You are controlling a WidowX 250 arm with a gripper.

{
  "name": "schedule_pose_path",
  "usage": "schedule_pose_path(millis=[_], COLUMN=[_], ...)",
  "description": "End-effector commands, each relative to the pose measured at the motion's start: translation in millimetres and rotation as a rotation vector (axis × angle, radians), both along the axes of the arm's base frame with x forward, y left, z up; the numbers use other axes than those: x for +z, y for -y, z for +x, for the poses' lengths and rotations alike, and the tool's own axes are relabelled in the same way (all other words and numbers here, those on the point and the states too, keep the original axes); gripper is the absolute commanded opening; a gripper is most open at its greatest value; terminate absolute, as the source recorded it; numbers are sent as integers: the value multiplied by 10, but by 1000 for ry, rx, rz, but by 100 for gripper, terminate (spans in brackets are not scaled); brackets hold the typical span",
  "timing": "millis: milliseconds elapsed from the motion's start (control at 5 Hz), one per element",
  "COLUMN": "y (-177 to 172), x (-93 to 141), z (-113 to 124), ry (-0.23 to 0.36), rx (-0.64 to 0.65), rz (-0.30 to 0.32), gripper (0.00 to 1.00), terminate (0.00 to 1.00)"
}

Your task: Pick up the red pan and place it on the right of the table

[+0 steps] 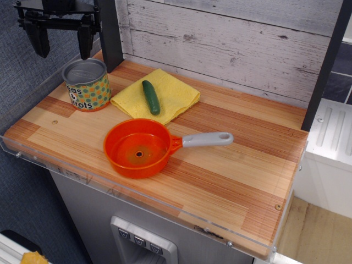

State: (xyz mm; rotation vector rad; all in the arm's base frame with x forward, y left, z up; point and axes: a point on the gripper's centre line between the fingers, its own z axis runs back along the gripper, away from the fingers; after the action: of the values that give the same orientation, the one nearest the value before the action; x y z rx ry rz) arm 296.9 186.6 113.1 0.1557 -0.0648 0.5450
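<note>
Tool (62, 37): raised at upper left, jaws apart, holding and touching nothing.
Red pan (137, 148): upright on the surface (231, 181), left of centre, grey handle pointing right.
Tin can (86, 84): label partly readable, "&" and "rrots".
Cucumber (150, 97): lying on yellow cloth (170, 91).

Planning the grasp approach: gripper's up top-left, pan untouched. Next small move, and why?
Probably bring the gripper down and rightward over the red pan. Its fingers hang open and empty above the tin can, well away from the pan, which lies mid-table with its grey handle pointing right.
</note>
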Motion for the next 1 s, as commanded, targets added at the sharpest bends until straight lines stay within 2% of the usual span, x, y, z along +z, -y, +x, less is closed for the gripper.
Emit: schedule_pose_path(millis=[0,200,400,600,800], y=[0,235,405,506,614], x=[0,-42,-128,-109,-255], z=[0,-41,-197,-343,-422], ry=[0,-2,-11,28,-14], rx=[0,-104,-215,-245,-311], rz=[0,14,22,-13,-21], gripper=[100,100,100,100,100], terminate=[0,0,0,0,0])
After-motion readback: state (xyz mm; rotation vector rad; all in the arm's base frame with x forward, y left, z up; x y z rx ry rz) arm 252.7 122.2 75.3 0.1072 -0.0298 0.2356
